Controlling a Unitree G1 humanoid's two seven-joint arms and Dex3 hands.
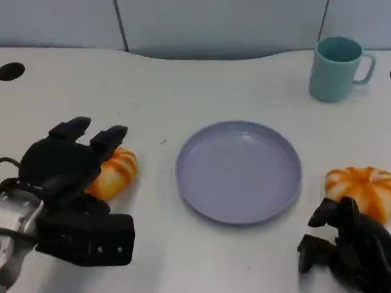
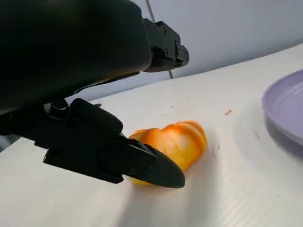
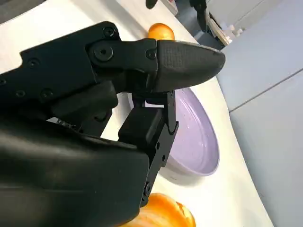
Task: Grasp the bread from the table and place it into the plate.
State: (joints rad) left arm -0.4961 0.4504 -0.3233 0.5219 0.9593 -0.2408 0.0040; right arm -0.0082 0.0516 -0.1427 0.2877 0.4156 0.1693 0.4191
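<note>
Left robot hand (image 1: 69, 169): near the tabletop's left front edge, fingers spread over the left bread (image 1: 113, 172), holding nothing yet.
Right robot hand (image 1: 352, 250): front right corner, fingers curled, nothing in them; second bread (image 1: 363, 189) just beyond it.
Plate (image 1: 238, 172): mid-tabletop, between the breads.
Advice: lower, close evenly round the left bread, lift, then carry toward the plate.

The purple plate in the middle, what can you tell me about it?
The plate is round, lavender and smooth, plastic by its look, with a shallow raised rim and nothing in it. It lies flat on the white table, between two orange striped breads and near a teal mug. Nothing touches it.
</note>
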